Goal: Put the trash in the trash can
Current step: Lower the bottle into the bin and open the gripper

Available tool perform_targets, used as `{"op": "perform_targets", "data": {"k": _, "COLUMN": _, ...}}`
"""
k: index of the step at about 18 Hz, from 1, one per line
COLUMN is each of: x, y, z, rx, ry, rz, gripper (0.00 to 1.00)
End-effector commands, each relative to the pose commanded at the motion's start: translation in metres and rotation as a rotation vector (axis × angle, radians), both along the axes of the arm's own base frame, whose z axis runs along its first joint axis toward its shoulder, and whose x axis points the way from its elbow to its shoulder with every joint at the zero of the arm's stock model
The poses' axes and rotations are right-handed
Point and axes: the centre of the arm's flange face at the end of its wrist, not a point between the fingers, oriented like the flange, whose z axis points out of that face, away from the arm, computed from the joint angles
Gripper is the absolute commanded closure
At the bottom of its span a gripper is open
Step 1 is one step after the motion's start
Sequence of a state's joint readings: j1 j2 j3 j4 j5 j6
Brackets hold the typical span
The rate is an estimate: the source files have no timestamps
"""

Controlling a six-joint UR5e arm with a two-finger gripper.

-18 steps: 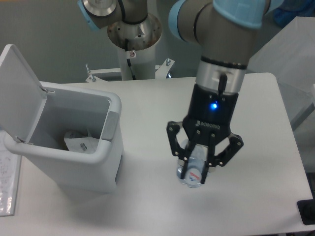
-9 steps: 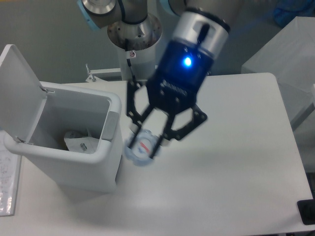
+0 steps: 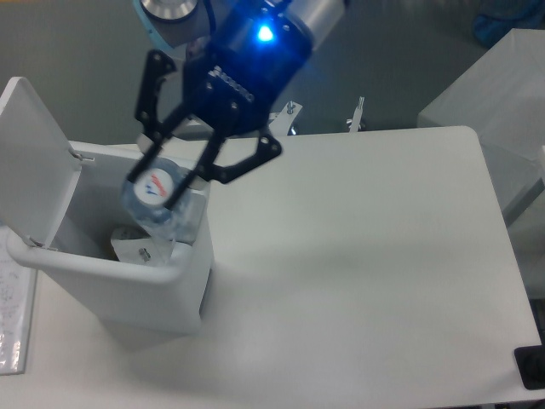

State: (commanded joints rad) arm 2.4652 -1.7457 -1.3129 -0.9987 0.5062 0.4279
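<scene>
A UR5e arm's black two-finger gripper [image 3: 166, 183], blue status light glowing, clamps a crushed clear plastic bottle [image 3: 156, 199] above the open mouth of a white trash can [image 3: 136, 264]. The bottle's long axis tilts steeply, its label end with red and blue markings facing the camera and its other end dipping down toward the bin's near-right rim. Below the fingers, inside the bin, lies a crumpled wrapper [image 3: 136, 247]. The bin's hinged lid [image 3: 30, 158] stands upright to the gripper's left. The white table [image 3: 366, 281] stretches away to the gripper's right.
</scene>
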Motion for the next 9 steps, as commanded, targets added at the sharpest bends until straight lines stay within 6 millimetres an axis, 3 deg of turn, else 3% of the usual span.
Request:
{"op": "perform_targets", "data": {"k": 6, "x": 0.029, "y": 0.017, "z": -0.068, "rx": -0.006, "ry": 0.021, "rz": -0.08, "gripper": 1.0}}
{"op": "perform_targets", "data": {"k": 9, "x": 0.037, "y": 0.016, "z": -0.097, "rx": -0.007, "ry": 0.062, "rz": -0.129, "gripper": 1.0}}
